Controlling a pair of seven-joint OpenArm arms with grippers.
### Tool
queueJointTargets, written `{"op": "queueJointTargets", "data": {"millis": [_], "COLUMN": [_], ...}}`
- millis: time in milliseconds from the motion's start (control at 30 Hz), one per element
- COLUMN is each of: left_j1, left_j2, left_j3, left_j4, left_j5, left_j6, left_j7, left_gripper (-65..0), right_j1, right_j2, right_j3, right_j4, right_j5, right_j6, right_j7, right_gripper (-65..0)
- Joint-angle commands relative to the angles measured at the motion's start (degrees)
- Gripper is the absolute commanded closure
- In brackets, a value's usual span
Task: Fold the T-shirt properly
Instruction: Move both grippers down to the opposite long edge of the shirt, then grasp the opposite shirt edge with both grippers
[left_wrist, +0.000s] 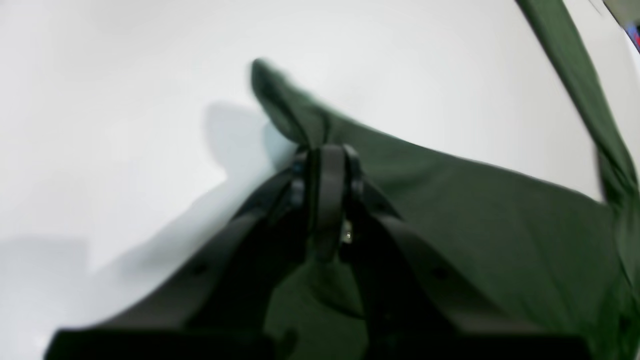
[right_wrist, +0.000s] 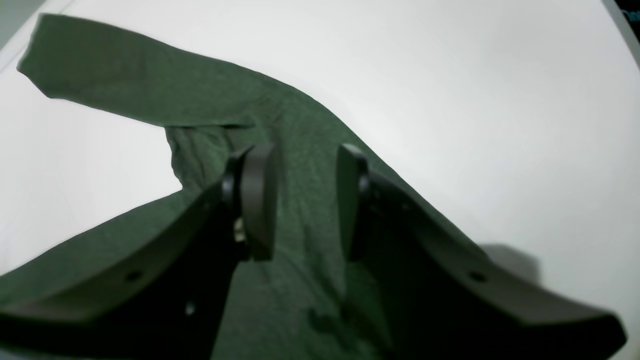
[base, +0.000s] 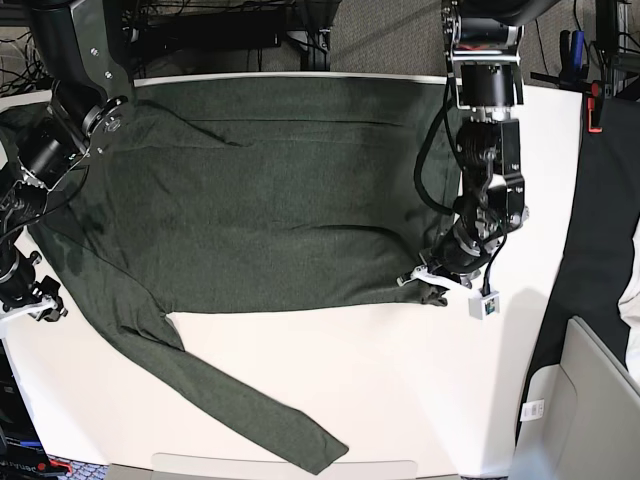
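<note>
The T-shirt (base: 260, 200), dark olive green with long sleeves, lies spread flat on the white table (base: 400, 380). One sleeve (base: 240, 400) runs diagonally toward the front edge. My left gripper (left_wrist: 327, 150) is shut on a pinched fold of the T-shirt (left_wrist: 475, 215), at its lower corner on the right of the base view (base: 428, 288). A cloth tip sticks out past the closed fingers. My right gripper (right_wrist: 305, 200) hangs open over the T-shirt (right_wrist: 125, 85) where a sleeve joins the body, with nothing between its fingers. In the base view it is at the far left (base: 30, 300).
The table's right edge borders a black drape (base: 600, 250). A grey bin (base: 590, 400) stands at the lower right and a red clamp (base: 598, 105) at the upper right. Cables and dark equipment sit behind the table.
</note>
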Motion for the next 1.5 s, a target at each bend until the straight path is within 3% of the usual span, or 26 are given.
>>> {"op": "queueJointTargets", "data": {"millis": [0, 267, 433, 800, 1133, 1467], "left_j1": [-0.3, 4.9, 6.0, 6.5, 7.3, 8.1], "left_j2": [-0.4, -1.3, -1.3, -1.3, -1.2, -1.1], "left_j3": [-0.1, -0.1, -0.2, -0.2, -0.2, -0.2], "left_j4": [3.0, 10.9, 11.5, 13.9, 13.9, 15.3], "left_j5": [-0.4, -0.4, -0.4, -0.4, -0.4, -0.4], "left_j6": [-0.4, -0.5, -0.5, -0.6, -0.6, -0.6], "left_j7": [-0.5, 1.3, 1.3, 1.7, 1.7, 1.7], "left_gripper": [-0.6, -0.6, -0.6, -0.6, -0.6, -0.6], "right_j1": [3.0, 4.8, 4.9, 4.4, 0.9, -2.1], "right_j2": [1.0, 1.0, 0.1, 3.6, 7.8, 8.6], "right_j3": [-0.1, -12.3, -13.7, -13.6, -13.6, -13.9], "right_j4": [1.0, 1.0, -0.7, -11.5, -12.3, -13.4], "right_j5": [-0.3, -12.9, -18.6, -19.1, -19.1, -22.1], "right_j6": [0.5, 0.4, 0.4, 0.4, 0.4, 0.4], "right_j7": [1.4, 4.3, 7.4, 10.9, 14.1, 17.4], "right_gripper": [-18.2, -18.3, -18.3, -18.3, -18.3, -18.3]}}
